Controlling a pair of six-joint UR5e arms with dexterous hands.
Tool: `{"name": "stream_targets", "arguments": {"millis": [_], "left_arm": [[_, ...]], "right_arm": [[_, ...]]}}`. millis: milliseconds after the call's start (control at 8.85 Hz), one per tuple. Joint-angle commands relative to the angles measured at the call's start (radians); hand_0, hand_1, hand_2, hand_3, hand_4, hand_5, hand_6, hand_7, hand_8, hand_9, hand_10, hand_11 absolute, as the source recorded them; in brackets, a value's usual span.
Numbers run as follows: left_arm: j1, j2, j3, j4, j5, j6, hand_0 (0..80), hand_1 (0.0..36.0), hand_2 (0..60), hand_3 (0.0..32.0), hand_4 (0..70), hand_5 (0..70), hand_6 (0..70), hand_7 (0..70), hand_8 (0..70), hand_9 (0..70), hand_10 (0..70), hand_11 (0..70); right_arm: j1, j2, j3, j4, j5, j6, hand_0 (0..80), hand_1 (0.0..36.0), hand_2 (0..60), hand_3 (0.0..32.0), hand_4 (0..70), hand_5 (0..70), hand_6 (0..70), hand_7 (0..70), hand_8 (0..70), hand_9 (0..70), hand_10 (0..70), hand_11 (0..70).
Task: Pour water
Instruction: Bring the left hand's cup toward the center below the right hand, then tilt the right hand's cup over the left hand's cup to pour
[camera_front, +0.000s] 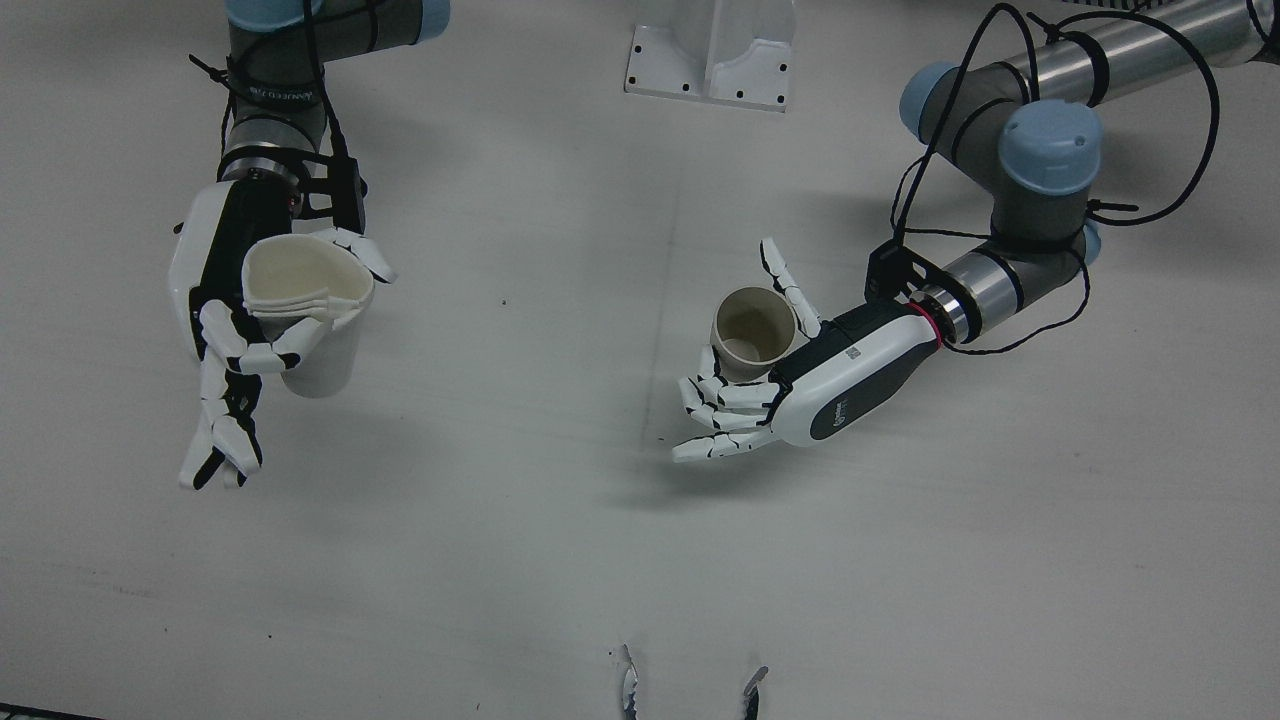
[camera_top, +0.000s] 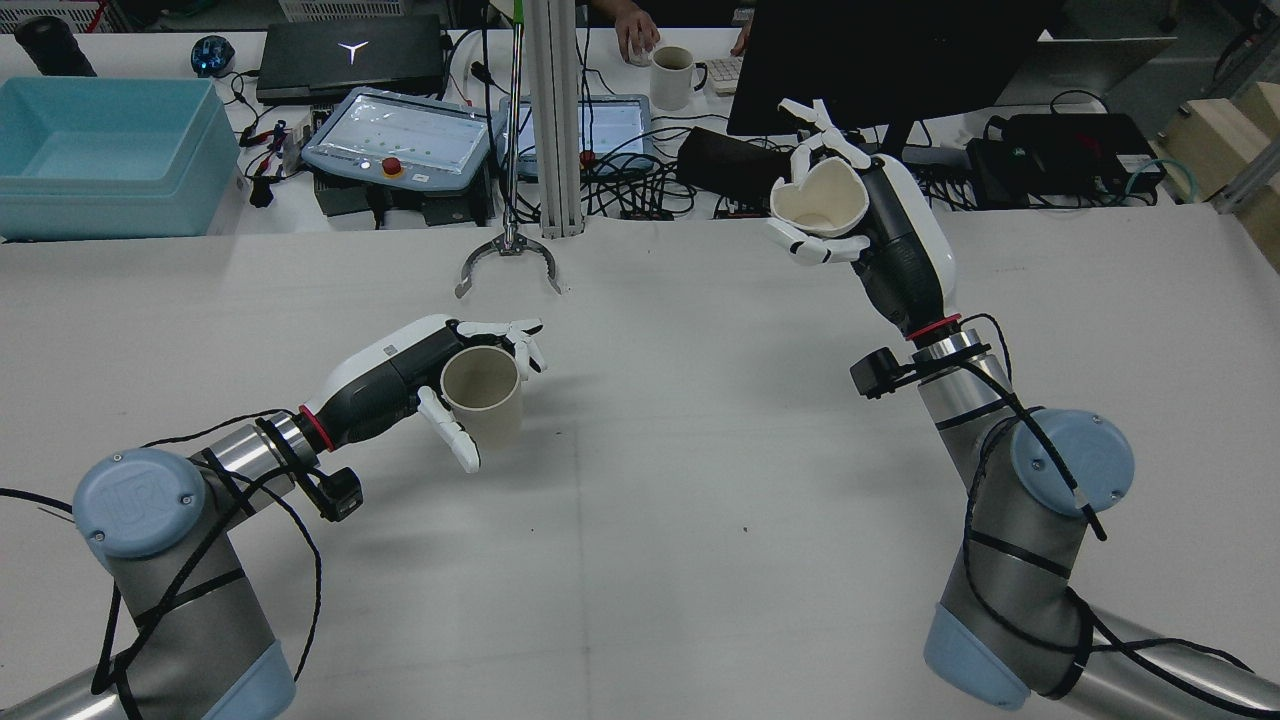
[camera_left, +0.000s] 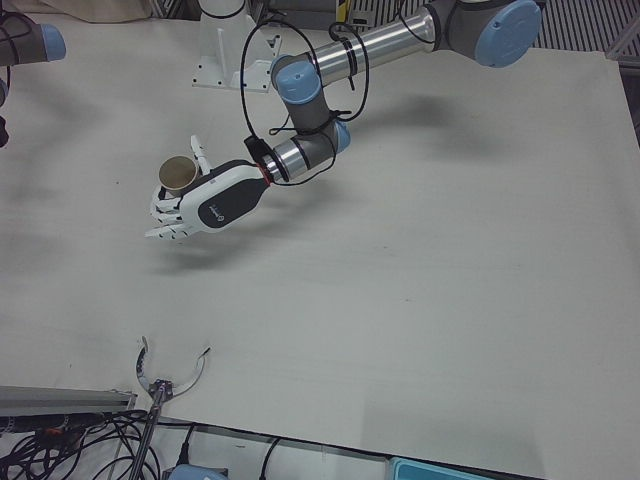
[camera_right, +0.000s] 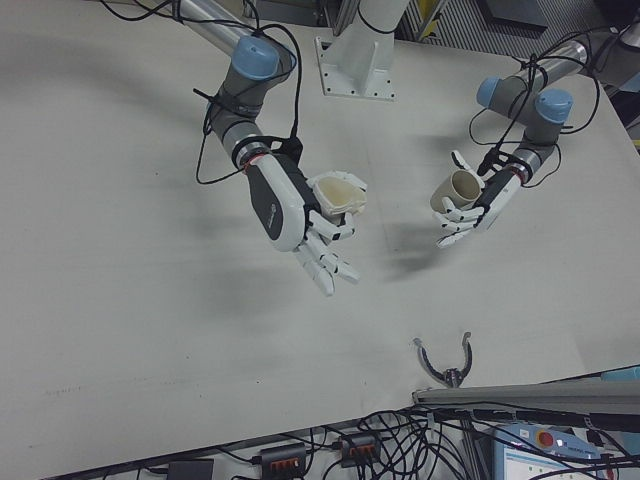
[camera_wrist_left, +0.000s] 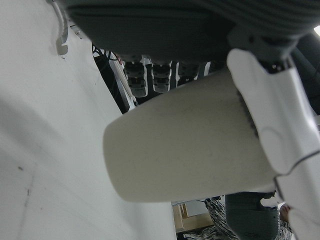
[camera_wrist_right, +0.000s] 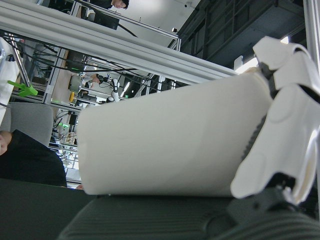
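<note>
The white table (camera_top: 700, 560) carried both arms, and the left hand held one paper cup above it, the right hand a stack of nested paper cups. The right hand (camera_top: 890, 235) was raised on the far right side, and its fingers were grasping a white stack (camera_top: 818, 205) whose rim was squeezed out of round, the opening tilted. The left hand (camera_top: 400, 375) was lower, near the middle left of the table, and it was grasping a beige cup (camera_top: 483, 397) that stood almost upright with a round rim. The cup and the stack were well apart. I could not tell if either held water.
</note>
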Motion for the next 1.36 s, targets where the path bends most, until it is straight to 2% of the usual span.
{"name": "stream_targets", "arguments": {"millis": [0, 226, 339, 452, 678, 791, 904, 1243], "left_arm": [[0.019, -0.017, 0.004, 0.001, -0.003, 0.001, 50.4, 4.8, 0.0, 0.0, 48.4, 70.0, 27.3, 38.2, 7.6, 12.9, 9.8, 14.5], [0.052, -0.028, -0.004, 0.001, -0.013, 0.01, 50.9, 4.8, 0.0, 0.0, 49.1, 70.0, 27.6, 38.7, 7.6, 12.9, 9.7, 14.5], [0.069, -0.032, -0.004, 0.001, -0.024, 0.019, 51.2, 4.9, 0.0, 0.0, 49.3, 70.0, 27.6, 39.0, 7.6, 12.9, 9.8, 14.6], [0.071, -0.038, -0.007, 0.001, -0.024, 0.019, 51.2, 5.0, 0.0, 0.0, 49.1, 70.0, 27.6, 39.0, 7.5, 12.9, 9.7, 14.5], [0.083, -0.069, -0.001, 0.004, -0.023, 0.021, 51.4, 4.9, 0.0, 0.0, 48.9, 70.0, 27.4, 38.5, 7.5, 12.8, 9.8, 14.6], [0.092, -0.074, 0.002, 0.004, -0.023, 0.021, 51.6, 4.9, 0.0, 0.0, 49.5, 70.0, 27.6, 38.9, 7.3, 12.6, 9.7, 14.5], [0.092, -0.074, 0.001, 0.004, -0.024, 0.021, 51.5, 5.0, 0.0, 0.0, 49.7, 70.0, 28.0, 39.0, 7.5, 12.7, 9.7, 14.6], [0.129, -0.092, 0.009, 0.004, -0.024, 0.05, 51.5, 5.2, 0.0, 0.0, 49.7, 70.0, 28.4, 39.1, 7.9, 13.1, 9.9, 14.8]], "right_arm": [[-0.017, -0.006, 0.145, -0.015, -0.013, -0.32, 50.3, 30.5, 60.0, 0.0, 30.1, 70.0, 9.3, 19.9, 0.8, 2.5, 4.4, 8.2], [-0.017, 0.003, 0.153, -0.026, -0.091, -0.466, 51.1, 29.7, 60.0, 0.0, 25.2, 70.0, 9.9, 21.3, 0.9, 2.8, 4.6, 8.7], [-0.02, 0.0, 0.148, -0.026, -0.118, -0.555, 51.6, 29.9, 60.0, 0.0, 25.9, 70.0, 10.2, 21.5, 1.0, 2.9, 5.1, 9.3], [-0.02, 0.0, 0.144, -0.055, -0.173, -0.619, 52.7, 31.1, 60.0, 0.0, 27.7, 70.0, 11.2, 23.5, 1.2, 3.3, 5.1, 9.4], [-0.025, 0.001, 0.148, -0.113, -0.222, -0.666, 50.5, 28.3, 58.2, 0.0, 23.4, 70.0, 11.3, 25.0, 1.2, 3.6, 3.4, 6.7], [-0.027, 0.001, 0.173, -0.116, -0.26, -0.701, 50.4, 28.0, 57.1, 0.0, 22.7, 70.0, 11.1, 24.4, 1.2, 3.4, 3.4, 6.8], [-0.027, 0.001, 0.211, -0.154, -0.276, -0.735, 50.4, 27.4, 53.5, 0.0, 19.3, 70.0, 9.9, 21.5, 0.9, 2.9, 3.3, 6.7], [-0.028, 0.004, 0.286, -0.238, -0.297, -0.771, 51.0, 28.4, 55.1, 0.0, 19.7, 70.0, 10.0, 21.6, 1.0, 2.9, 3.3, 6.9]]}}
